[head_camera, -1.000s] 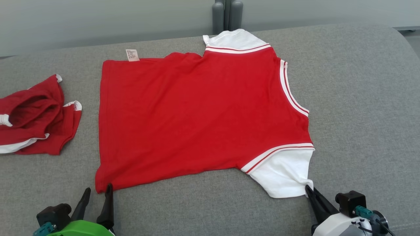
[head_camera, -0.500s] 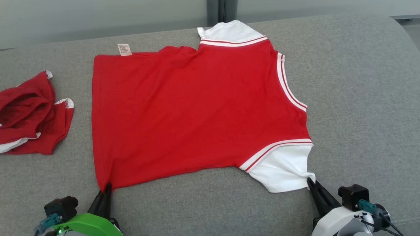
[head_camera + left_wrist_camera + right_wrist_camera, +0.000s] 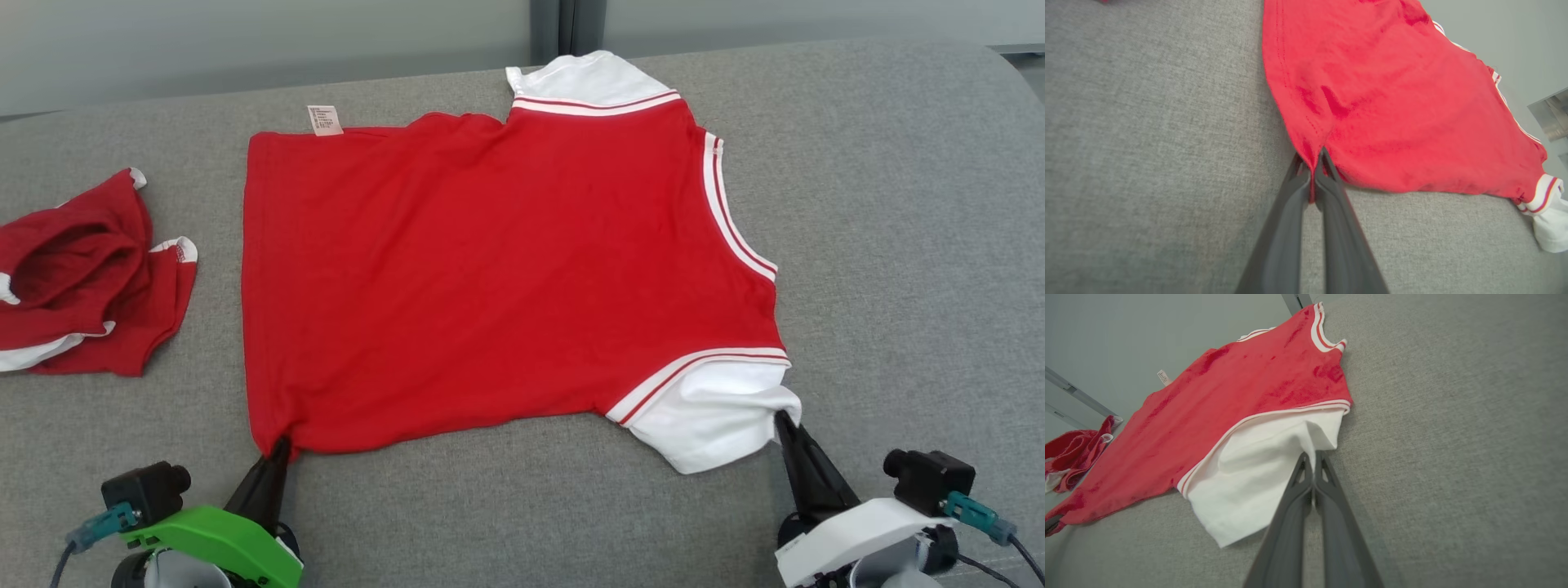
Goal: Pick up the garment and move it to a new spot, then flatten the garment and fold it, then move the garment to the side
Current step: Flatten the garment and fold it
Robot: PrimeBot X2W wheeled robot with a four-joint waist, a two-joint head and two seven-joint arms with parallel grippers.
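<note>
My left pincer, spread wide a second ago, is now clamped on the near hem corner of the red garment, which lies flat on the grey cushioned surface. My right pincer stays clamped on the white sleeve (more puckered now). A crumpled red cloth sits far left.
</note>
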